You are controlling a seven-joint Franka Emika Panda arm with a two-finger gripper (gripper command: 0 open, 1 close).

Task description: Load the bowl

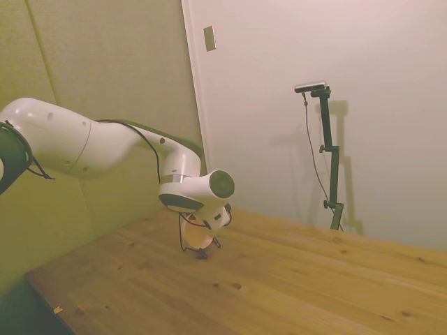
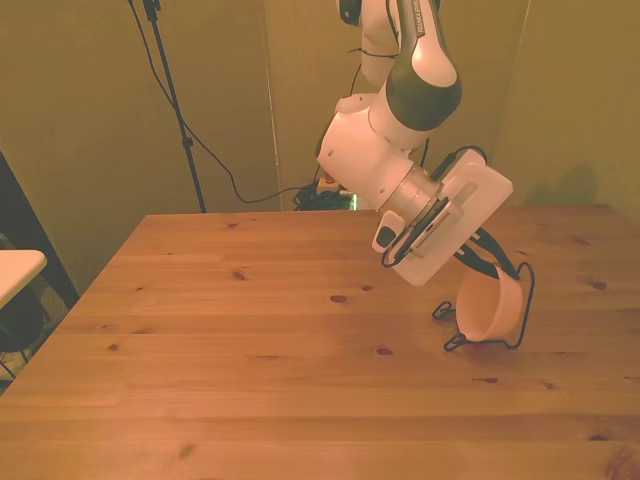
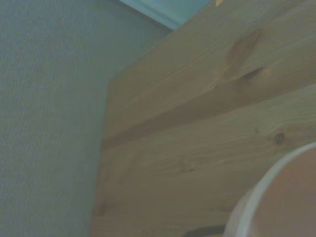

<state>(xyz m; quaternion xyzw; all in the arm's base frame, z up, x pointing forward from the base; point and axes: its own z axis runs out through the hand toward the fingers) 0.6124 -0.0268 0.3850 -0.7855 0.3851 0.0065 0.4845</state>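
Observation:
The pale pink bowl (image 2: 486,306) stands on its edge inside a thin black wire rack (image 2: 524,300) on the wooden table (image 2: 250,340), at the front view's right. My gripper (image 2: 490,264) reaches down onto the bowl's upper rim from above, its dark fingers shut on it. The front view shows the grip plainly. In the side view the bowl (image 1: 203,241) peeks out under the hand, with the rack (image 1: 201,254) at its foot. The wrist view catches a curved piece of the bowl (image 3: 284,200) over the table boards.
The rack sits near the table's right edge in the front view. A white surface (image 2: 14,266) juts in off the table's left side. A black stand with a cable (image 2: 176,110) rises behind the far left corner. A wall (image 1: 105,70) runs close behind the arm.

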